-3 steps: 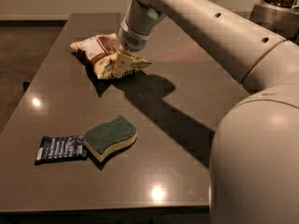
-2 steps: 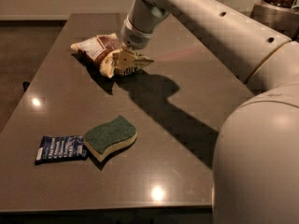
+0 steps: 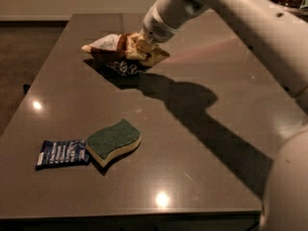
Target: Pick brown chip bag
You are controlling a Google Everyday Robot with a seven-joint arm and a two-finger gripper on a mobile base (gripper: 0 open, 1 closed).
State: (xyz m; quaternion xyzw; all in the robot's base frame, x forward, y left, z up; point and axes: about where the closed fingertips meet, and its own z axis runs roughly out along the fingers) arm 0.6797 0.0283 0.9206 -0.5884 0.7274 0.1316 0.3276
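Note:
The brown chip bag (image 3: 115, 57) is at the far left-middle of the dark table (image 3: 202, 143). It is crinkled, with a cream end pointing left and a dark brown printed panel facing me. My gripper (image 3: 144, 49) comes down from the upper right on the white arm and is shut on the bag's right end. The bag is tilted, with its dark panel turned up off the table and a shadow under it.
A green sponge (image 3: 113, 141) lies near the front left. A small flat dark blue packet (image 3: 62, 153) lies just left of the sponge. My arm's shadow falls across the table's middle. The table's left edge runs close to the bag.
The bag has been pulled up and tilted in my gripper, and its dark brown panel now shows. The sponge and the blue packet have not moved on the table.

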